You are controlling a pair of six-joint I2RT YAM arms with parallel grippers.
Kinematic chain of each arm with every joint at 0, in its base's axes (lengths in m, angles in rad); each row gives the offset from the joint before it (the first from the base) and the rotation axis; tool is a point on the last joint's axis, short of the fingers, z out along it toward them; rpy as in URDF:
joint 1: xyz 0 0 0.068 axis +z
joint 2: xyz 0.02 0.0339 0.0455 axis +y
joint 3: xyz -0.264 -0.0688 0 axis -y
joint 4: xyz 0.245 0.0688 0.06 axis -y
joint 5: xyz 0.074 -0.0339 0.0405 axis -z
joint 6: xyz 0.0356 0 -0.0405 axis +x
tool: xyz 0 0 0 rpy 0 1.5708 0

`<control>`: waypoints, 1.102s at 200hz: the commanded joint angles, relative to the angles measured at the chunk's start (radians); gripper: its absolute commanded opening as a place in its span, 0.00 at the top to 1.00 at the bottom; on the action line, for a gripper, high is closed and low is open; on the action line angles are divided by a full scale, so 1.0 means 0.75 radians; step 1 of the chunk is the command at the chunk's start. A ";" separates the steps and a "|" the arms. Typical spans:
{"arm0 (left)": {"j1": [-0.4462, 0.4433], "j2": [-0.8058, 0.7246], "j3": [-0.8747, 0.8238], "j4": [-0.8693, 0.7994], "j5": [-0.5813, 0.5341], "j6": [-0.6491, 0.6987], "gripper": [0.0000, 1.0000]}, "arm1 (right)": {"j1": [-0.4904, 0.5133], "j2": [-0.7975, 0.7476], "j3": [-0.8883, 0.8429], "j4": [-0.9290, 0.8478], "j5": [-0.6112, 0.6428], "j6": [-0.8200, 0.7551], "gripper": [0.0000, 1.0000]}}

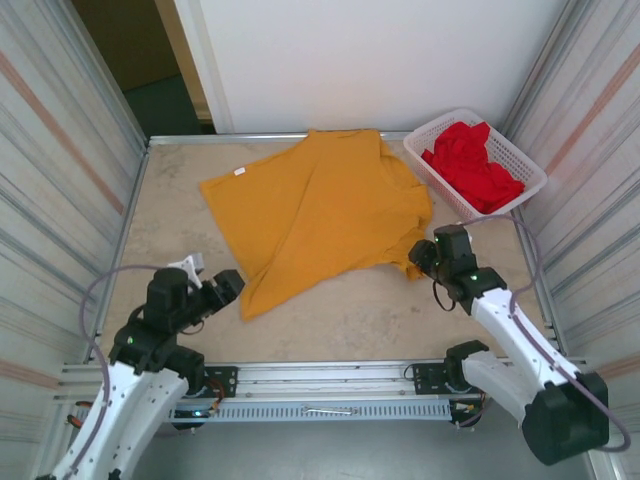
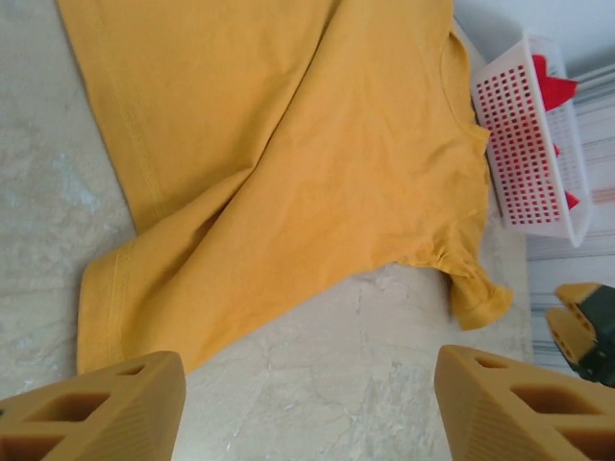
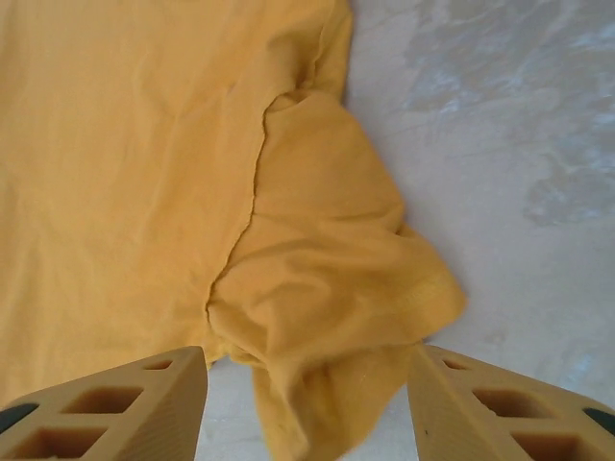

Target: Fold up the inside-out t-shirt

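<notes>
1 mustard-yellow t-shirt [image 1: 320,215] lies spread over the middle and far part of the bench [image 1: 380,320], with its far-right shoulder just beside 1 white basket [image 1: 435,127] that holds 1 red garment [image 1: 475,165]. We count 2 arms, each with 1 pair of jaws, and 1 small white tag [image 1: 239,172] on the shirt's far-left corner. From the top view we get the shirt's whole outline, with 1 layer folded diagonally over another, and the tag, which neither wrist view gives us. In the left wrist view we see the stitched hem at the shirt's near-left corner, the perforated basket wall and, at the right edge, part of the other arm's tan fingers. The right wrist view gives us the seam and the crumpled folds of the near-right sleeve. The left jaws stand wide open over bare bench just short of the hem corner, holding and touching nothing. The right jaws are open too, with their 2 pads either side of the bunched sleeve. They do not pinch it, and we cannot tell whether either pad brushes the cloth.
</notes>
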 commanded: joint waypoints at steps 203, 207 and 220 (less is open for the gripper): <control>0.470 2.012 0.858 0.519 0.245 0.171 0.33 | 0.199 1.124 0.387 0.451 -0.039 0.346 0.51; 0.477 2.001 0.835 0.512 0.236 0.156 0.34 | 0.193 1.133 0.392 0.446 -0.042 0.344 0.51; 0.499 1.949 0.734 0.482 0.200 0.098 0.34 | 0.178 1.158 0.412 0.435 -0.058 0.337 0.49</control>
